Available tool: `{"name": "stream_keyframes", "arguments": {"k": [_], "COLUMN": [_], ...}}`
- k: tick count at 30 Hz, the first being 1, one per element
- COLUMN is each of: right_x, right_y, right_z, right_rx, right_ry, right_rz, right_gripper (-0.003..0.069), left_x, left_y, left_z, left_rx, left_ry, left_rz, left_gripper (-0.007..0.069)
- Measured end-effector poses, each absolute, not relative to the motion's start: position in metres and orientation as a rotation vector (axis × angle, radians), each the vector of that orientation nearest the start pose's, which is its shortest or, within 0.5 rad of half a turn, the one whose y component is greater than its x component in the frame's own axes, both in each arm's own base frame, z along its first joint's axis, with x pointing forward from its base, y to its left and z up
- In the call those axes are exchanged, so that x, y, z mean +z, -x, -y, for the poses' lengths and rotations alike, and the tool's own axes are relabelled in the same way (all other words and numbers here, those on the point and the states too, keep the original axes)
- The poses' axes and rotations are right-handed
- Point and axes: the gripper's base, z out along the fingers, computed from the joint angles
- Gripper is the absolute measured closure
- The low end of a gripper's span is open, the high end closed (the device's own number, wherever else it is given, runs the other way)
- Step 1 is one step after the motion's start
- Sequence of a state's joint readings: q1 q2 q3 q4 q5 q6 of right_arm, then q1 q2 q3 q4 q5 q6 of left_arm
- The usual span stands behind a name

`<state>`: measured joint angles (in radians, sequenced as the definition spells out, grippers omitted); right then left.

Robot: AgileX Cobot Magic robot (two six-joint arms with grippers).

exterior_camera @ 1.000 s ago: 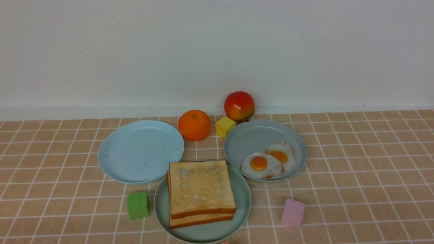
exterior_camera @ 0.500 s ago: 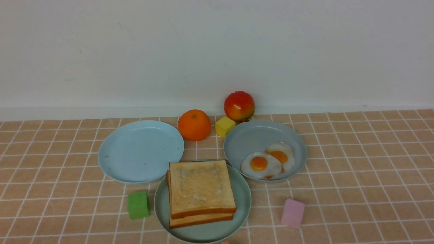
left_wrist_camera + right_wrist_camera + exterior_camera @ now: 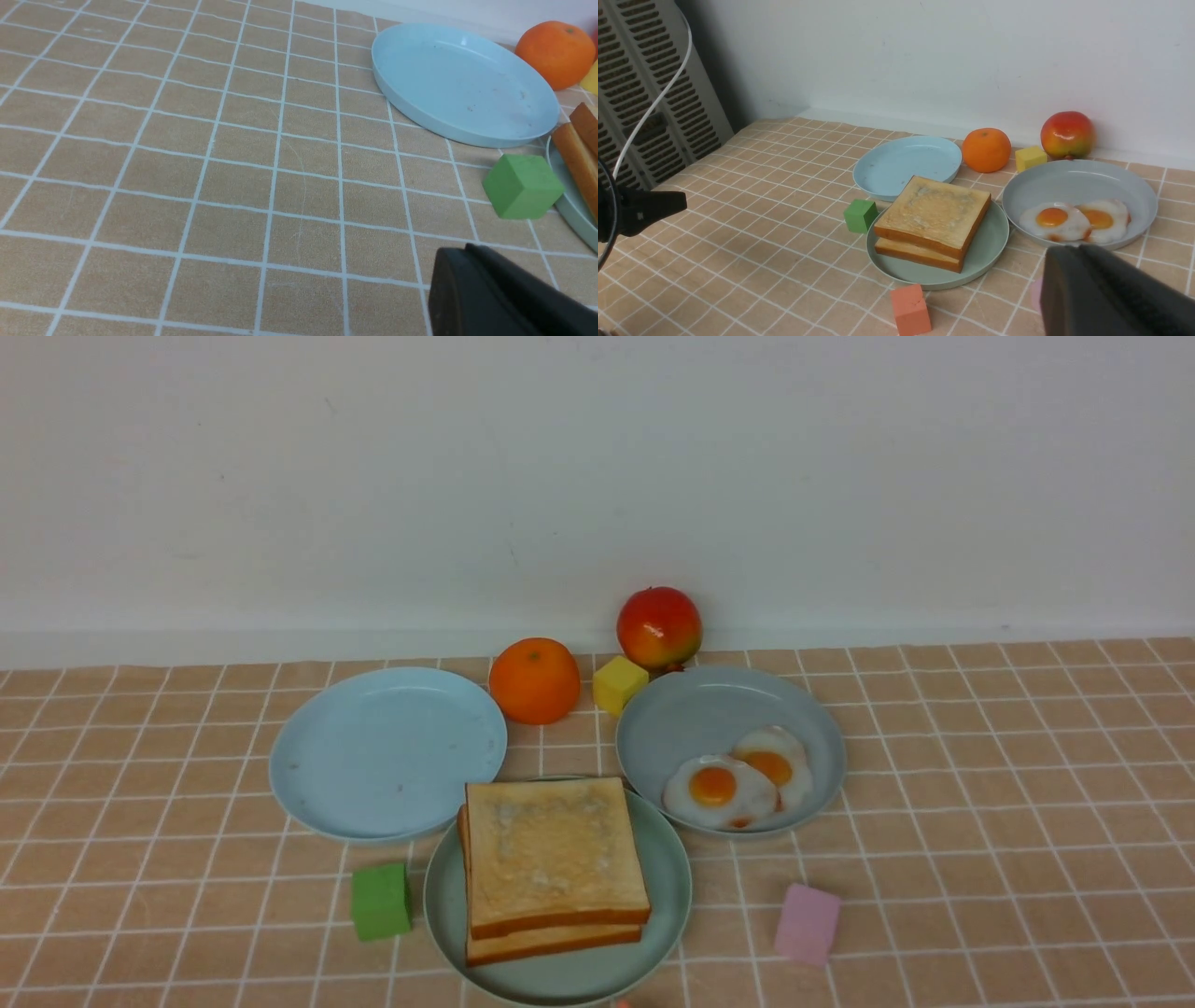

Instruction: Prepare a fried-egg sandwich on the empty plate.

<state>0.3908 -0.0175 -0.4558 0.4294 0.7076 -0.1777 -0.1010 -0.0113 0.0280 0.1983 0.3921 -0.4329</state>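
toast slices [image 3: 555, 854] stacked, inside hidden; left hand [image 3: 467, 280] together, right hand [image 3: 1083, 280] cropped, cannot tell.

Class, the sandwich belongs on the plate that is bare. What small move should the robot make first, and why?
Probably ease the left claw toward the top toast slice. Both slices lie stacked on the mint-green plate, while the sky-blue plate beside it is the only bare one, and it lies on the left arm's side.
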Motion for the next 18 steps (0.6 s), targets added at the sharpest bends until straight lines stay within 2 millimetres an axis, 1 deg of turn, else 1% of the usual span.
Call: {"name": "stream_keyframes", "arguments": {"k": [18], "right_x": [0.2997], "right_y": [0.0048], "right_z": [-0.0246], "right_rx": [0.636], "right_ry": [0.404], "right_rz": [-1.659], "right_gripper": [0.0608], "left_x": [0.1699], "left_y": [-0.0525], "left_z": [-0.0016], "left_rx": [-0.169], "left_ry": [0.191], "left_rz": [-1.877], "left_gripper": [0.0595]}}
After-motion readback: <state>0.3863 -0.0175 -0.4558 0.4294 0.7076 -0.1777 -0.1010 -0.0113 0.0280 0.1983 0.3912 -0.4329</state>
